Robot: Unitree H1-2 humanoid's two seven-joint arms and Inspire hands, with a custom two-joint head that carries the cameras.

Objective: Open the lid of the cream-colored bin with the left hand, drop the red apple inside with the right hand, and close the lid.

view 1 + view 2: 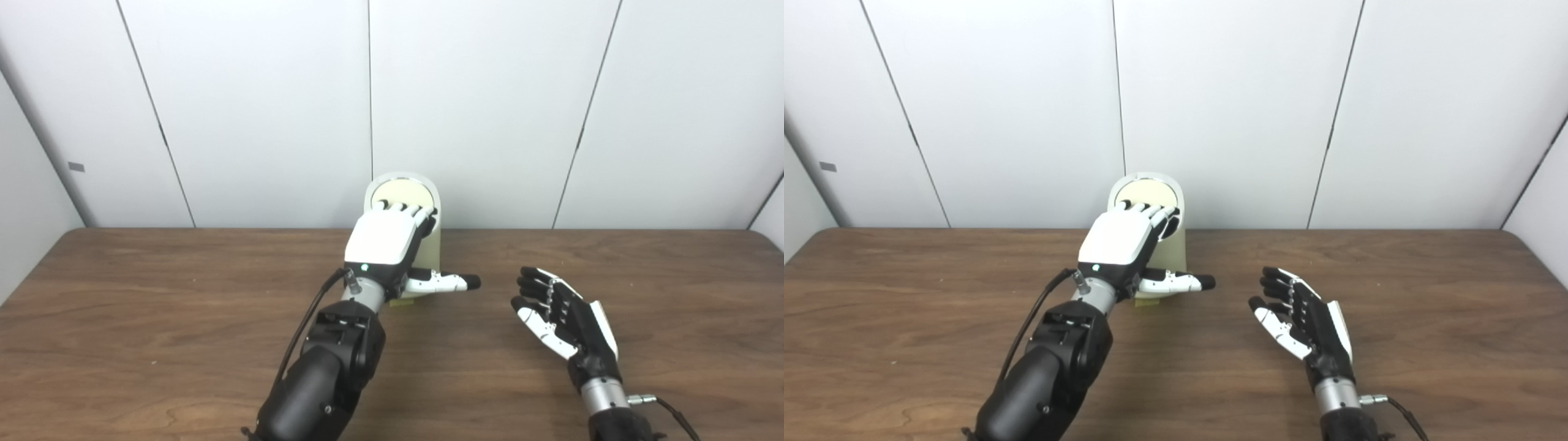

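The left hand [387, 240] is resting its fingers over the cream-colored bin [429, 245] at the back of the surface [153, 318], holding its lid [401, 190] tilted up — while the right hand [560, 315] is waiting nearby, spread and holding nothing, no red apple showing anywhere.

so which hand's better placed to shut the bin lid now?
Left. The left hand is already at the bin with its fingers at the raised lid. The right hand is open, empty and apart from it.
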